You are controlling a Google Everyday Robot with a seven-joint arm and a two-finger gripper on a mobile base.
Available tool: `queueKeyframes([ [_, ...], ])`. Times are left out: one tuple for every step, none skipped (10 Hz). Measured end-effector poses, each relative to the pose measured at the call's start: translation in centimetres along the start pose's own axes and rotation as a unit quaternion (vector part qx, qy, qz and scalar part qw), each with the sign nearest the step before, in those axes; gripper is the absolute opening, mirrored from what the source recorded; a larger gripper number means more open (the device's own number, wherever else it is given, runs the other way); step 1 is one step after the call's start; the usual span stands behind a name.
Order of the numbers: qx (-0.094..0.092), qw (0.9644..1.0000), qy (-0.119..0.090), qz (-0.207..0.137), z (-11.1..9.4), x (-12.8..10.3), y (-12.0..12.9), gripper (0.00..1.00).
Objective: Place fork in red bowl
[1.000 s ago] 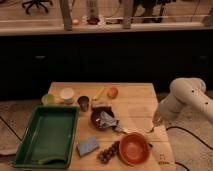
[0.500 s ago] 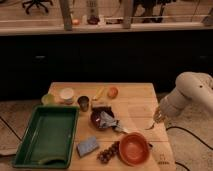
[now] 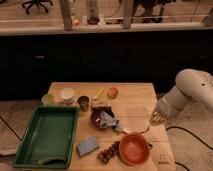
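Note:
The red bowl point(image 3: 134, 149) is a round orange-red dish near the table's front right edge, and it looks empty. My gripper point(image 3: 156, 119) hangs from the white arm point(image 3: 192, 92) over the table's right edge, up and to the right of the bowl. The fork point(image 3: 141, 129) shows as a thin dark streak running from the gripper's tip down-left toward the bowl's far rim. I cannot tell whether it is held or lies on the table.
A dark maroon bowl point(image 3: 97, 120) with a crumpled silvery wrapper point(image 3: 108, 120) sits left of the gripper. A green tray point(image 3: 47, 135) fills the left side. A blue sponge point(image 3: 87, 146), grapes point(image 3: 107, 154), a white bowl point(image 3: 66, 95), a dark cup point(image 3: 83, 103) and an orange fruit point(image 3: 113, 92) stand around.
My gripper and arm have drawn slightly up and to the right, away from the table's middle. The bowls and other objects on the table have not moved.

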Motion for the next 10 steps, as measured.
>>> queueKeyframes([
  [-0.007, 0.9998, -0.004, -0.015, 0.4, -0.9, -0.3, 0.02],
  [-0.017, 0.9991, -0.011, -0.037, 0.9, -2.3, -0.6, 0.02],
  [-0.025, 0.9982, -0.015, -0.052, 1.4, -3.3, -0.8, 0.02],
  [-0.034, 0.9970, -0.019, -0.068, 1.8, -4.1, -0.9, 0.02],
  [-0.041, 0.9958, -0.021, -0.079, 2.1, -4.7, -0.8, 0.02],
  [-0.050, 0.9943, -0.023, -0.092, 2.5, -5.4, -0.7, 0.02],
  [-0.056, 0.9932, -0.023, -0.099, 2.7, -5.8, -0.5, 0.02],
  [-0.064, 0.9919, -0.024, -0.107, 3.0, -6.3, -0.3, 0.02],
  [-0.070, 0.9908, -0.023, -0.113, 3.3, -6.6, -0.1, 0.02],
  [-0.076, 0.9899, -0.023, -0.118, 3.6, -6.9, 0.2, 0.02],
])
